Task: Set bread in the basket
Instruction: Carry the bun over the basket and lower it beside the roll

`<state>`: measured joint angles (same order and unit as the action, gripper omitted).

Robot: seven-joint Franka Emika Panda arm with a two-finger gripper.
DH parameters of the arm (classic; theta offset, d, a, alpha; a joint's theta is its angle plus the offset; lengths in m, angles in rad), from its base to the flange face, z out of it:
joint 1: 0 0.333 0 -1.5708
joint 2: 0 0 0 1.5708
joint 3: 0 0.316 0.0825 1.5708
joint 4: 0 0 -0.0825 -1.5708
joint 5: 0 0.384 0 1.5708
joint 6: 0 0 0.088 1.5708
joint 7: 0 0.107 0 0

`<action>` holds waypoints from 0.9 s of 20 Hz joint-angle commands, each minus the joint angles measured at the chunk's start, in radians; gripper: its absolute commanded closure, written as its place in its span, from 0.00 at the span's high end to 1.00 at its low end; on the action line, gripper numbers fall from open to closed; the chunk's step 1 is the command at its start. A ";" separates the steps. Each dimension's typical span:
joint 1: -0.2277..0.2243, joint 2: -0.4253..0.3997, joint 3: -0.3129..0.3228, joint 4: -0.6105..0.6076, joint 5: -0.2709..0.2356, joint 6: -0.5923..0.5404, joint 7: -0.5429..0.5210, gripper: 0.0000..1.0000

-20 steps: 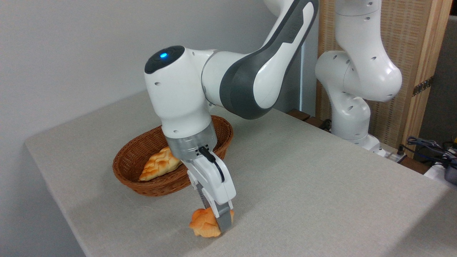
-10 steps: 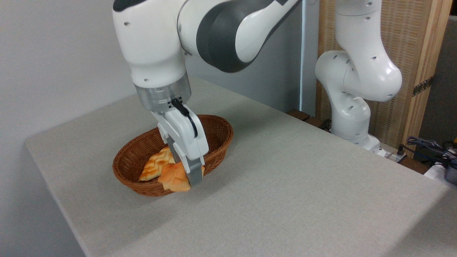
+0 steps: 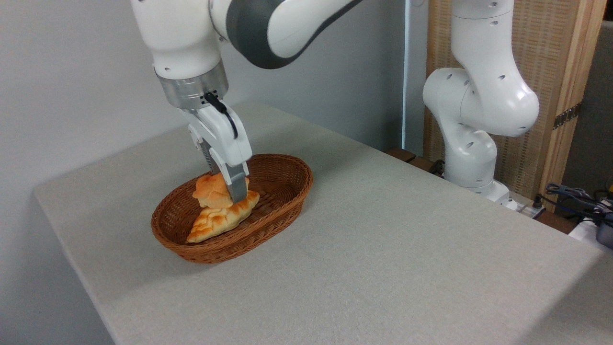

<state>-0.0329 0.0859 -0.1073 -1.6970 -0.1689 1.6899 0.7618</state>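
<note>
- Jaws of the white two-finger gripper (image 3: 229, 188) clamp the small orange-golden knobbly bun (image 3: 212, 190), over the reddish-brown oval wicker basket (image 3: 287, 184)
- Released here, it may roll off the paler braided loaf (image 3: 218, 221); possibly toward the rim

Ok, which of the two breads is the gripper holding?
The small round orange bun, clamped in the gripper, not the longer, paler braided loaf lying in the basket.
</note>
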 commanded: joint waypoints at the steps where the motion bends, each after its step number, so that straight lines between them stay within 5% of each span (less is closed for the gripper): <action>1: 0.002 -0.012 -0.063 -0.041 -0.015 -0.015 -0.042 0.52; 5: 0.002 -0.009 -0.100 -0.059 -0.015 0.083 -0.113 0.75; 7: 0.002 -0.009 -0.124 -0.087 -0.011 0.140 -0.182 1.00; 18: 0.002 -0.005 -0.127 -0.089 -0.023 0.171 -0.193 1.00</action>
<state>-0.0333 0.0926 -0.2339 -1.7781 -0.1695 1.8452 0.5784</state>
